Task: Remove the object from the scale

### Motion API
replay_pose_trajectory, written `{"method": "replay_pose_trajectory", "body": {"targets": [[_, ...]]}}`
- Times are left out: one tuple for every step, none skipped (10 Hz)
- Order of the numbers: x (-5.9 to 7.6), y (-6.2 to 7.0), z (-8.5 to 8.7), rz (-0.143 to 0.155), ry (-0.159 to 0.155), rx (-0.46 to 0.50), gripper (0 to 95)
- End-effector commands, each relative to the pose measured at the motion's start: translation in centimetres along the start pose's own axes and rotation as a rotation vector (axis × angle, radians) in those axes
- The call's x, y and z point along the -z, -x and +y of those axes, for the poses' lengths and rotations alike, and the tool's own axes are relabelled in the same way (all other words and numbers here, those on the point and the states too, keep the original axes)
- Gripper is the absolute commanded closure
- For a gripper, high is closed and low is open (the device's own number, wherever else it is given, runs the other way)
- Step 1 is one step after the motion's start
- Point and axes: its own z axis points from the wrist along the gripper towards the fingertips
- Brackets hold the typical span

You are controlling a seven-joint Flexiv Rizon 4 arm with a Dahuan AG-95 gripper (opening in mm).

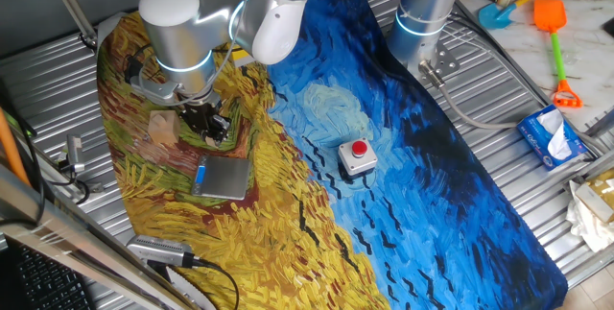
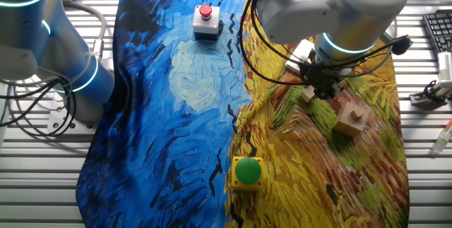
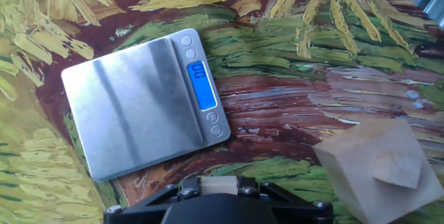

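The scale (image 3: 132,106) is a flat silver plate with a blue display strip, and its top is bare. It also shows in one fixed view (image 1: 223,178). My gripper (image 3: 219,186) is shut on the small light-tan cube (image 3: 219,182), which is held between the fingers off to the side of the scale, above the cloth. In one fixed view the gripper (image 1: 213,126) hangs just behind the scale. In the other fixed view the gripper (image 2: 321,90) sits under the arm, and the cube (image 2: 308,94) shows as a small tan spot.
A larger pale block (image 3: 378,168) lies on the cloth beside the gripper, also seen in both fixed views (image 1: 161,128) (image 2: 351,120). A grey box with a red button (image 1: 357,156) and a yellow box with a green button (image 2: 247,171) stand on the painted cloth.
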Motion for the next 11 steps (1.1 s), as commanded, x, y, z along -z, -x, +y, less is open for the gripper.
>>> {"method": "replay_pose_trajectory", "body": {"targets": [[-1.0,-0.3,-0.1,0.046,-0.004,0.049,19.0],[-1.0,-0.3,-0.1,0.046,-0.004,0.028,19.0],[-0.9,-0.2,-0.1,0.045,-0.005,0.009,19.0],[-0.9,-0.2,-0.1,0.046,-0.006,0.003,19.0],[-0.8,-0.2,-0.2,0.045,-0.006,0.0,19.0],[-0.8,-0.2,-0.2,0.045,-0.006,-0.003,19.0],[-0.7,-0.2,-0.2,0.045,-0.006,-0.006,19.0],[-0.5,-0.2,-0.2,0.043,-0.004,-0.006,19.0],[0.2,-0.1,-0.2,0.043,-0.002,-0.007,19.0],[1.0,-0.1,-0.3,0.04,0.0,-0.008,19.0],[2.4,0.1,-0.2,0.037,0.009,-0.012,19.0]]}}
